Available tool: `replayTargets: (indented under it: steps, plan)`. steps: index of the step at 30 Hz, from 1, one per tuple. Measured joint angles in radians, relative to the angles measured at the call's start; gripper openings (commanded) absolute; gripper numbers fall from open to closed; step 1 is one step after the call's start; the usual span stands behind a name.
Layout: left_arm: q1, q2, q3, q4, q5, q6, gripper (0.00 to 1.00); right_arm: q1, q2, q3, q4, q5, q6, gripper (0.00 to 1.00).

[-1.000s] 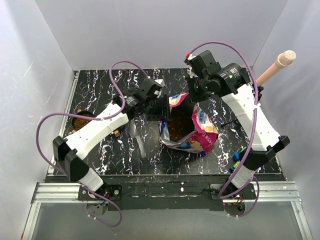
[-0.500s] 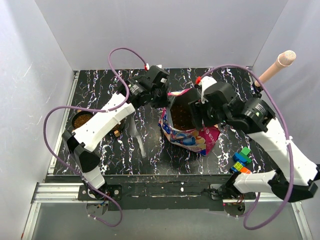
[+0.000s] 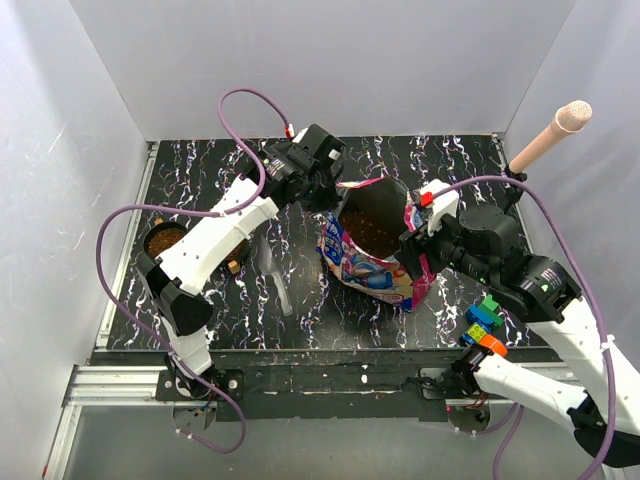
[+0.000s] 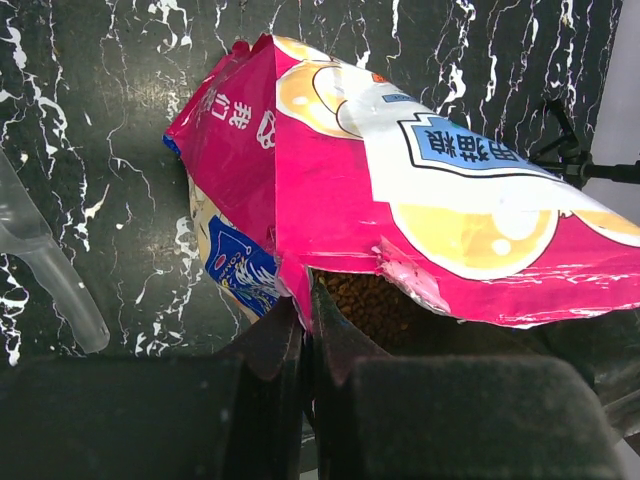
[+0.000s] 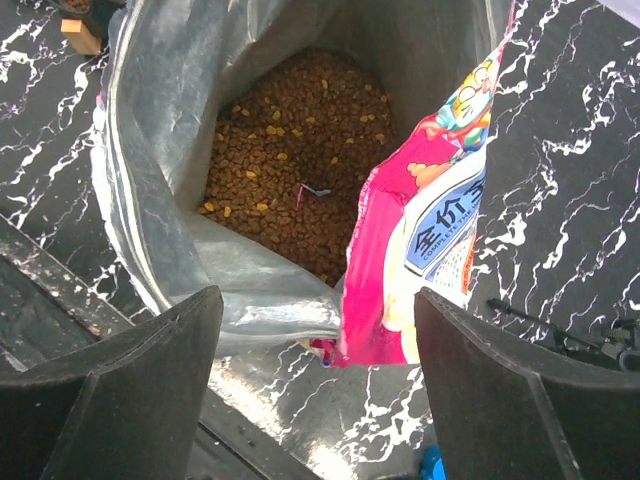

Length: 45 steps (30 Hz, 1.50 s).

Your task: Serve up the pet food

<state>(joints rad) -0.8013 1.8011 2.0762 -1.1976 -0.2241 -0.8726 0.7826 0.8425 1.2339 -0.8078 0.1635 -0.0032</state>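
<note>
Pet food [image 5: 290,150], small brown kibble, inside glossy magenta-and-blue bag [image 3: 365,275] on black marbled surface [image 3: 200,190], long axis near-to-far, mouth facing up, left claw [image 4: 305,300] pinching its rim, right claw [image 5: 318,300] spread open above.

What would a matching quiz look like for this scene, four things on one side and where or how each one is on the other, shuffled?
Things
1. left gripper
2. right gripper
3. clear scoop
4. toy blocks

Places or states
A. lying on the table, left of the bag
B. open, above the kibble
C. shut on the bag's rim
D. towards the table's near right corner

Pairs: 1-C, 2-B, 3-A, 4-D
</note>
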Motion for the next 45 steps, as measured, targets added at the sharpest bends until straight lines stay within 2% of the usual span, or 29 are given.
replayTargets:
  steps: [3, 7, 15, 17, 21, 24, 27, 31, 35, 37, 39, 40, 42, 43, 45]
  plan:
    - [0.000, 0.000, 0.000, 0.000, -0.005, -0.007, 0.00, -0.061, -0.016, -0.039, 0.026, -0.087, -0.059, 0.80]
    - [0.001, -0.001, 0.000, -0.007, -0.005, -0.011, 0.00, -0.081, -0.010, -0.035, 0.024, -0.183, -0.107, 0.79]
    - [0.004, -0.001, 0.007, -0.022, -0.005, -0.006, 0.00, -0.087, -0.092, -0.006, -0.013, -0.290, -0.096, 0.79]
    - [0.007, -0.001, 0.007, -0.022, -0.005, -0.007, 0.00, -0.087, -0.138, -0.025, -0.003, -0.293, -0.106, 0.85]
    - [0.010, -0.002, 0.007, -0.022, 0.003, -0.022, 0.00, -0.086, -0.212, -0.099, -0.005, -0.241, -0.174, 0.87]
    - [0.016, -0.002, 0.007, -0.021, 0.013, -0.043, 0.00, -0.086, -0.158, -0.112, 0.019, -0.111, -0.234, 0.87]
    - [0.019, -0.002, 0.007, -0.022, 0.019, -0.066, 0.00, -0.087, -0.095, -0.113, 0.066, -0.061, -0.286, 0.84]
    - [0.021, -0.002, 0.007, -0.029, 0.016, -0.105, 0.00, -0.087, -0.053, -0.130, 0.124, -0.133, -0.326, 0.68]
    - [0.031, 0.016, 0.053, -0.092, 0.004, -0.169, 0.00, -0.087, -0.044, -0.138, 0.146, -0.215, -0.334, 0.28]
    - [0.055, 0.026, 0.072, -0.127, 0.014, -0.226, 0.09, -0.087, -0.052, -0.158, 0.166, -0.220, -0.336, 0.14]
    - [0.098, 0.023, 0.063, -0.138, 0.060, -0.293, 0.16, -0.087, -0.070, -0.173, 0.182, -0.218, -0.335, 0.06]
    - [0.125, 0.013, 0.043, -0.122, 0.089, -0.325, 0.22, -0.087, -0.081, -0.179, 0.184, -0.219, -0.333, 0.05]
    - [0.175, -0.030, -0.038, -0.066, 0.161, -0.392, 0.41, -0.087, -0.101, -0.184, 0.178, -0.226, -0.325, 0.02]
    - [0.194, -0.058, -0.088, -0.035, 0.196, -0.425, 0.53, -0.087, -0.107, -0.184, 0.171, -0.235, -0.321, 0.01]
    - [0.219, -0.107, -0.172, 0.011, 0.252, -0.481, 0.69, -0.087, -0.109, -0.184, 0.167, -0.247, -0.313, 0.01]
